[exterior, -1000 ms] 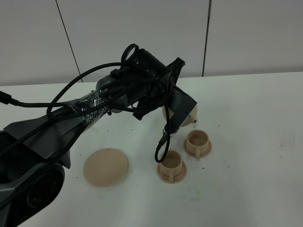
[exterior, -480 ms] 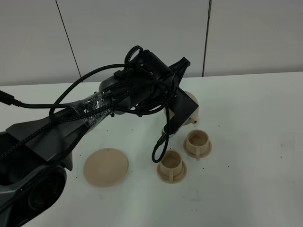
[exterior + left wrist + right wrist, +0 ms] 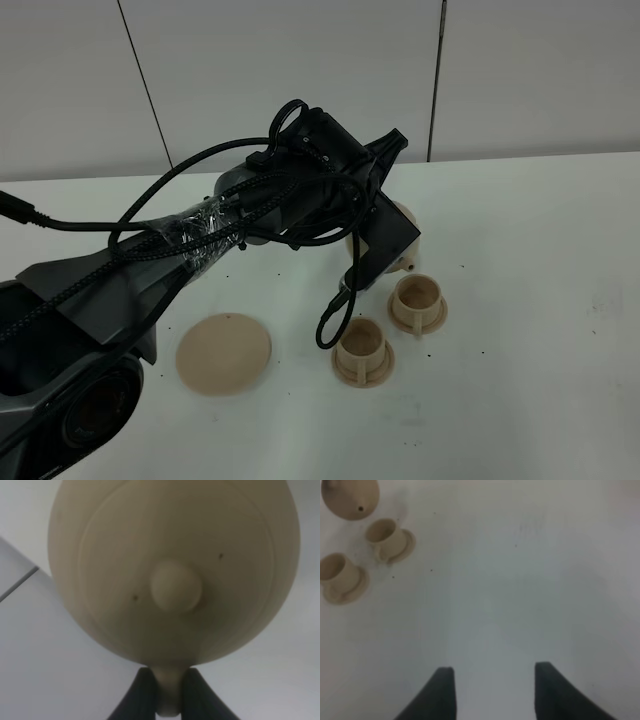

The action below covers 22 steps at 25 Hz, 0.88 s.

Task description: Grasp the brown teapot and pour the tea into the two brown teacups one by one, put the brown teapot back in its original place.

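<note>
The brown teapot (image 3: 404, 226) hangs in the air just behind the two brown teacups, its spout hole (image 3: 361, 508) over the far cup (image 3: 418, 299). My left gripper (image 3: 386, 240) is shut on its loop handle (image 3: 170, 695), and its lid and knob (image 3: 176, 585) fill the left wrist view. The near cup (image 3: 363, 349) stands on its little saucer in front and to the left of the far one. The original place, a flat tan disc (image 3: 224, 352), lies bare to the left. My right gripper (image 3: 495, 692) stands open over bare table, right of the cups.
My left arm and its cable loops (image 3: 335, 320) stretch across the table's middle and hide much of the teapot from the high camera. The white table (image 3: 530, 330) runs back to a pale panelled wall (image 3: 500, 70).
My left arm has shifted a little right and down in the high camera's picture, with the teapot held in it. The cups, the disc and the right gripper have stayed put.
</note>
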Each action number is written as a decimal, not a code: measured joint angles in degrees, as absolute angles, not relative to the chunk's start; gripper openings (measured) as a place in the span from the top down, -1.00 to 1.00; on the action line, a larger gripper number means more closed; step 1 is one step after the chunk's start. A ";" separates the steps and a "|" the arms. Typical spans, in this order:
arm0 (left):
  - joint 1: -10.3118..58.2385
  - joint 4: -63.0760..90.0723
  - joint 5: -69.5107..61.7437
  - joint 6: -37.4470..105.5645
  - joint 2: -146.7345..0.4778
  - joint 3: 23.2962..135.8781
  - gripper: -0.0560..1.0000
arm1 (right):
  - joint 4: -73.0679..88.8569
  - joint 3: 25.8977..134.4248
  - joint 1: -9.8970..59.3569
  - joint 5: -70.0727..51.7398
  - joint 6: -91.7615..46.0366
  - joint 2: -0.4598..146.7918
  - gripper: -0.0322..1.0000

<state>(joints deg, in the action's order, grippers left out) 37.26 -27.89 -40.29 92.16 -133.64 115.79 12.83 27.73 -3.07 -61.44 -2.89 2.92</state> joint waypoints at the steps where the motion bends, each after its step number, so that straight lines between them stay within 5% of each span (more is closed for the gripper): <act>1: 37.34 -27.89 -40.75 92.23 -133.64 115.79 0.56 | 12.83 27.73 -3.07 -61.44 -2.89 2.92 0.24; 22: 38.44 -32.13 -42.82 92.78 -133.64 115.79 0.56 | 12.83 27.73 -3.07 -61.44 -2.84 2.92 0.24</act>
